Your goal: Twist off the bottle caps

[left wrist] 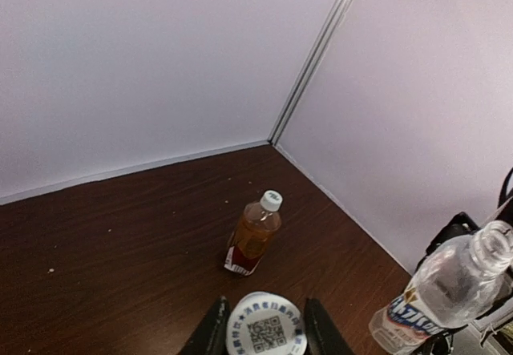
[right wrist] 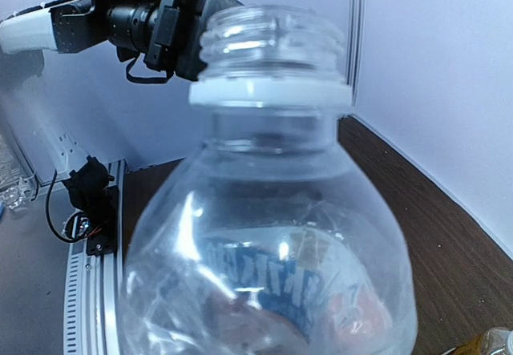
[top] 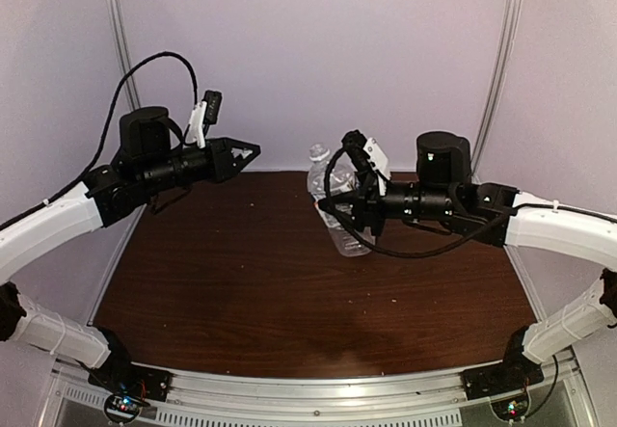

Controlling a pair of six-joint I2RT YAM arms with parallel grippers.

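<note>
While raised above the dark brown table (top: 241, 292), reach inward toward each other: left arm (top: 58, 220) and right arm (top: 559, 229), white links with black wrists. Hemmed in by pale walls (top: 318, 51) behind and to both sides of the fingers.

Clamped in the right gripper (top: 335, 210), jaws closed around its body: the clear bottle (right wrist: 264, 235), tilted, with a blue-and-white label. Neck open, bare threads and a white collar ring showing. Fills the right wrist view so fully that the gripping fingers cannot be seen there. Beyond its neck in that view, the left arm's black wrist.

Ahead of the left gripper (top: 243, 149), well apart from its fingertips and standing on the table near the wall corner: the amber bottle (left wrist: 255, 243), red-and-white label low on its side. Cannot be made out in the overhead view, where the right arm and clear bottle crowd the middle.

Pinched between the left gripper's fingers (left wrist: 213, 329), one pressed at each side: the loose cap (left wrist: 266, 335), round and white, printed code facing the wrist camera.

Seated on the amber bottle's neck: the screwed-on cap (left wrist: 271, 200), white.
</note>
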